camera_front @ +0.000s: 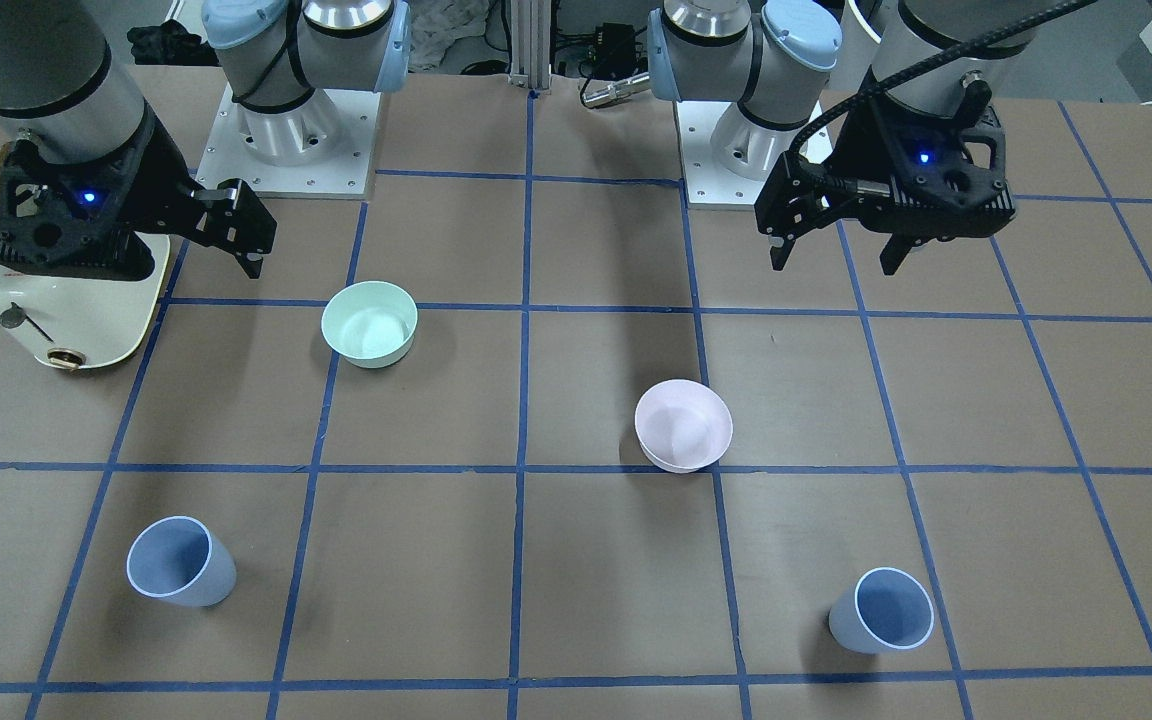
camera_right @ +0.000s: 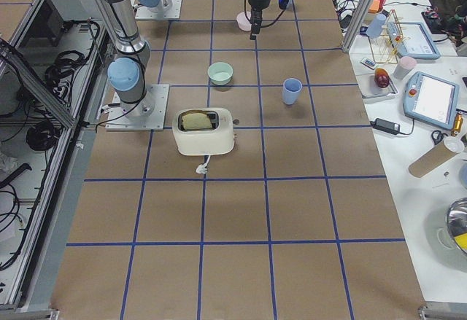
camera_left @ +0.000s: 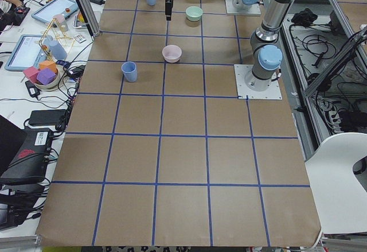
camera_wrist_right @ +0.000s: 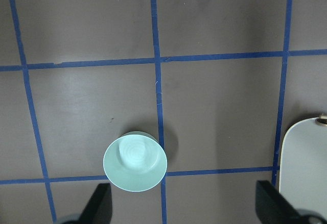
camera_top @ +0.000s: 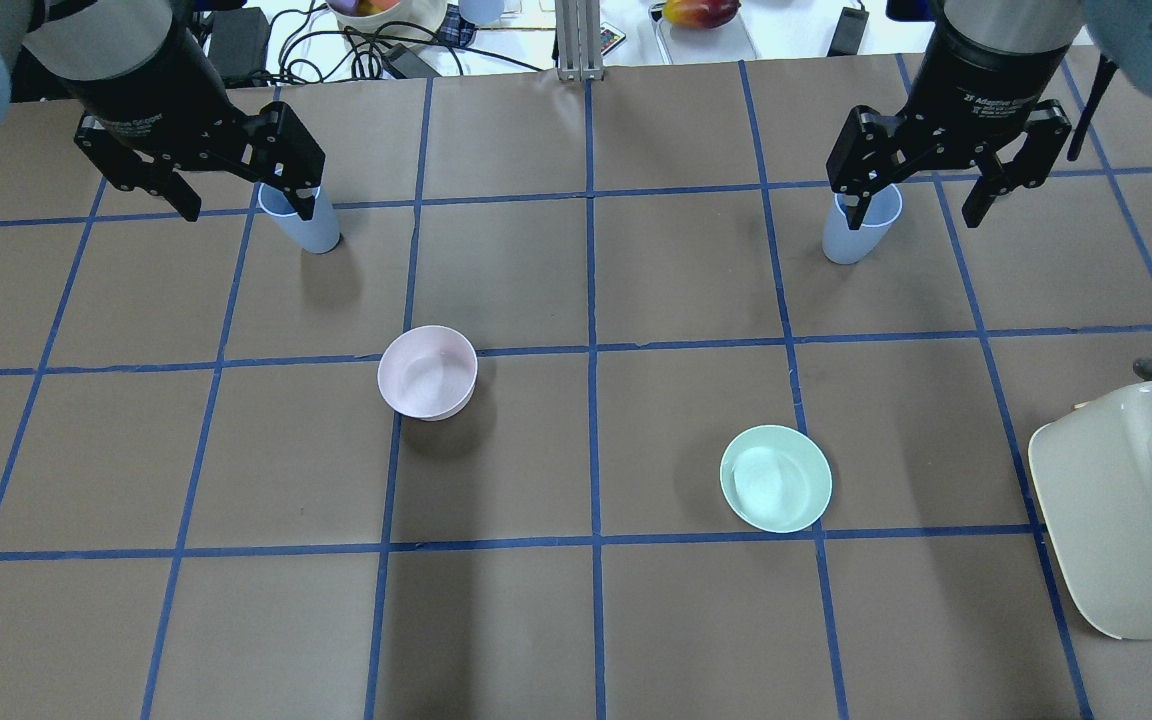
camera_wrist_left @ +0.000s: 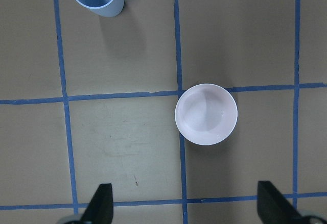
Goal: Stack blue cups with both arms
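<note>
Nearest the robot's base I see the toaster (camera_top: 1106, 520) on the right. It is cut off by the overhead view's edge and partly hidden under the right arm in the front view. Just beyond it the green bowl (camera_top: 776, 478) sits upright on the table (camera_top: 586, 630). Farther out, on the left side, is the pink bowl (camera_top: 427, 372), also upright.

In each wrist view a bowl lies nearer than a cup: the pink bowl before the left cup (camera_front: 881, 610), the green bowl before the right cup (camera_front: 181, 562). Both cups stand upright at the table's far side, well apart from each other. Each is cut off by the top edge of its wrist view.

The left gripper (camera_top: 244, 208) hangs above the table with its jaws spread wide, holding nothing; the right gripper (camera_top: 914, 215) does likewise. From overhead, one finger of each overlaps a cup's rim. The front view, however, shows both grippers high and back toward the bases, well apart from the cups. In the side views the grippers are too small for me to judge.
</note>
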Available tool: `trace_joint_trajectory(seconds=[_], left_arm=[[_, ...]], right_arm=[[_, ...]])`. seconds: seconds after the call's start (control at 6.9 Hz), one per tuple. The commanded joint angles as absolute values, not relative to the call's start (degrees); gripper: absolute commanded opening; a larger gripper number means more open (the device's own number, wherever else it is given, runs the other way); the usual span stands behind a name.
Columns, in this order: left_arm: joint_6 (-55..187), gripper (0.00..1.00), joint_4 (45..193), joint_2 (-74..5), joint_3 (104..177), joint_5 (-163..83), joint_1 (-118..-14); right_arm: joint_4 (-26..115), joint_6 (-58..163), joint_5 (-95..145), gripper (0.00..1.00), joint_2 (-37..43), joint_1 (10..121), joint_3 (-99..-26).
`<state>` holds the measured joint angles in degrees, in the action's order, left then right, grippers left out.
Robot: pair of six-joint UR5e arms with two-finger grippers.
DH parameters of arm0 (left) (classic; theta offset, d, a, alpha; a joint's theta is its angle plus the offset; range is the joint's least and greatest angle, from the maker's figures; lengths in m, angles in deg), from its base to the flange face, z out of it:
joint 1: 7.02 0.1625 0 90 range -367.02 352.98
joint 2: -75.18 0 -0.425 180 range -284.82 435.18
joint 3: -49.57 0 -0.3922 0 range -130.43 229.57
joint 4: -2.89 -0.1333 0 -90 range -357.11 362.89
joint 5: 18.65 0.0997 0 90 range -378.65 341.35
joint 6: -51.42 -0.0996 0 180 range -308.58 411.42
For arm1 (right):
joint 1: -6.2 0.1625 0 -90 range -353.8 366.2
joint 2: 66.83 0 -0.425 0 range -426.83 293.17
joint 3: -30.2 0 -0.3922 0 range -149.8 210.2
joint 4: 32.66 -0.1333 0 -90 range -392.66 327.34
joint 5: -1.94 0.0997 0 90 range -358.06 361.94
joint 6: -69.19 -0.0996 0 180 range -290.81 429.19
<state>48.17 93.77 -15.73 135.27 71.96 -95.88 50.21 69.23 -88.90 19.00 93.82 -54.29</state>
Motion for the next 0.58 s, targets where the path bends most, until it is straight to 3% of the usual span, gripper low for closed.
trace_joint_trajectory(seconds=[0.0, 0.43], left_arm=[[48.17, 1.0, 93.77, -15.78, 135.27, 71.96, -95.88], [48.0, 1.0, 93.68, -15.96, 135.09, 71.88, -95.97]], right_arm=[[50.39, 69.1, -88.85, 1.0, 19.03, 93.82, -54.18], [51.62, 69.19, -88.5, 1.0, 18.95, 93.82, -54.44]])
